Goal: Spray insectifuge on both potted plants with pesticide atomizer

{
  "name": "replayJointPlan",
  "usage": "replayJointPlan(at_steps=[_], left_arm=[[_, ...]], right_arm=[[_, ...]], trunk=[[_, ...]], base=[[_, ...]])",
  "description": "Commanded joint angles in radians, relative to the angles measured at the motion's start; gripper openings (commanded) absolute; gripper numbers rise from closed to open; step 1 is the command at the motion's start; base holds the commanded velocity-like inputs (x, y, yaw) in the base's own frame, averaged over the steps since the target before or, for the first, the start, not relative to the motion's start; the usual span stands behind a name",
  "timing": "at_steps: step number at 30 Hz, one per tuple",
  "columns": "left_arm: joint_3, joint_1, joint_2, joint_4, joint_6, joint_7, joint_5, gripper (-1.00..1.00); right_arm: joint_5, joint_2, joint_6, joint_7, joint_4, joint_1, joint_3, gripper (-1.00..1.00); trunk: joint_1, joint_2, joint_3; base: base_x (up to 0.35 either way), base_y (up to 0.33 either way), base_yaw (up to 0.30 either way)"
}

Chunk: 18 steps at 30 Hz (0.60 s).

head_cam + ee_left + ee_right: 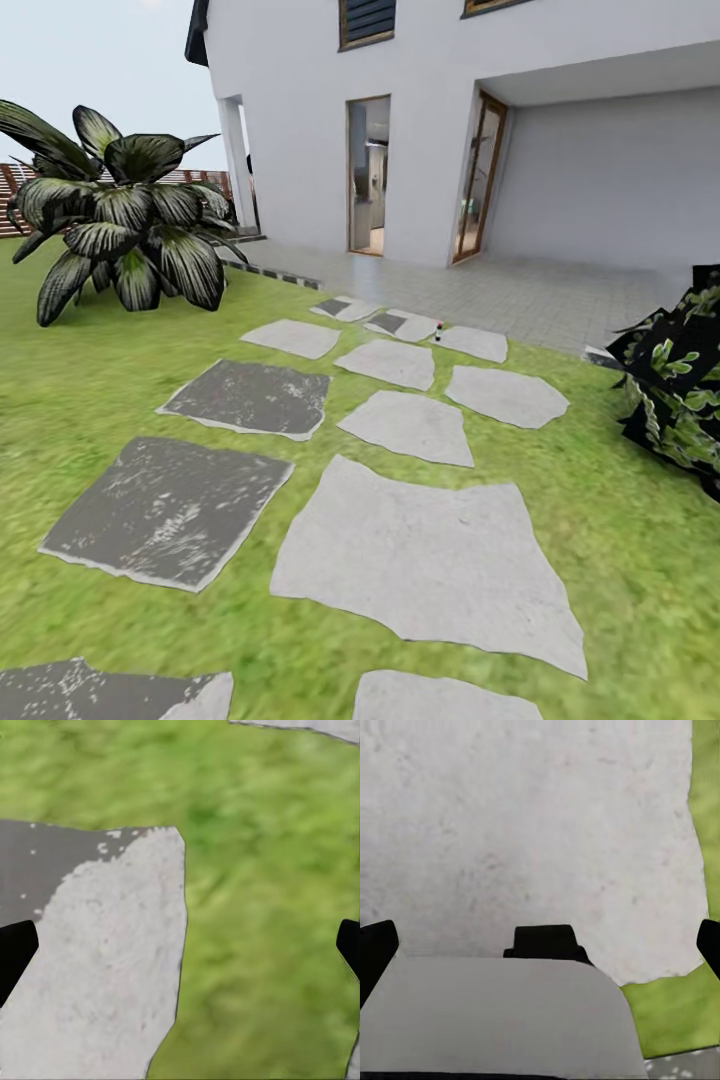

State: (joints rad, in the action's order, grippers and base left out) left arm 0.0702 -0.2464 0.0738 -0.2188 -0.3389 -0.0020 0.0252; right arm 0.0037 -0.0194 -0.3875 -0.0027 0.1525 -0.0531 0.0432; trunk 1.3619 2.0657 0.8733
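- You face a green lawn point(90, 400) crossed by a path of flat irregular grey stepping stones point(430, 560) that runs toward a white two-storey house point(420, 110).
- The small dark spray bottle with a pale top point(438, 331), the pesticide atomizer, stands upright at the far end of the stone path, on or beside one of the last stones just before the pale tiled patio point(520, 290). It is too small to read any label.
- A big dark-green broad-leaved striped plant point(125, 225) sits at the lawn's far left edge, with a wooden slat fence point(12, 190) behind it.
- A dark bush with light green leaves point(680, 385) is cut off at the lawn's right edge.
- Your left gripper point(180, 952) has its black fingertips point(13, 952) spread wide at the frame edges, nothing between them; below it lie a grey stone point(105, 967) and grass.
- Your right gripper point(540, 952) also shows fingertips point(375, 952) wide apart and empty, over a pale stone slab point(525, 825), with a grey robot part point(495, 1020) in the foreground.
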Motion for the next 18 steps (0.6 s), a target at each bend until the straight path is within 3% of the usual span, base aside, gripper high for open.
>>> replayJointPlan(at_steps=[1, 3, 5, 6, 10, 18], left_arm=[[0.002, -0.001, 0.000, 0.001, -0.003, 0.000, 0.002, 1.00], [0.002, -0.001, 0.000, 0.001, -0.003, -0.001, 0.002, 1.00], [0.002, -0.001, 0.000, 0.001, -0.003, -0.001, 0.002, 1.00], [0.002, -0.001, 0.000, 0.001, -0.003, 0.000, 0.002, 1.00], [0.002, -0.001, 0.000, 0.001, -0.003, 0.000, 0.002, 1.00], [0.002, -0.001, 0.000, 0.001, -0.003, -0.001, 0.002, 1.00]], right_arm=[[-0.002, 0.003, -0.007, 0.001, -0.003, -0.001, 0.005, 1.00], [-0.004, 0.012, -0.029, 0.001, -0.005, -0.001, 0.006, 1.00], [-0.022, 0.021, -0.138, -0.001, -0.005, -0.001, 0.012, 1.00], [-0.085, 0.022, -0.240, -0.002, -0.005, -0.001, 0.018, 1.00], [-0.112, 0.022, -0.272, -0.001, -0.006, -0.001, 0.018, 1.00], [-0.116, 0.022, -0.277, 0.000, -0.007, -0.001, 0.017, 1.00]], trunk=[[0.000, 0.000, 0.001], [0.000, 0.000, 0.001], [0.000, 0.000, 0.001], [0.000, 0.000, 0.001], [0.000, 0.000, 0.001], [0.000, 0.000, 0.001]], base=[[0.338, 0.095, 0.000], [0.338, 0.096, 0.000], [0.338, 0.096, 0.000], [0.337, 0.096, 0.000], [0.338, 0.096, 0.000], [0.337, 0.096, 0.000]])
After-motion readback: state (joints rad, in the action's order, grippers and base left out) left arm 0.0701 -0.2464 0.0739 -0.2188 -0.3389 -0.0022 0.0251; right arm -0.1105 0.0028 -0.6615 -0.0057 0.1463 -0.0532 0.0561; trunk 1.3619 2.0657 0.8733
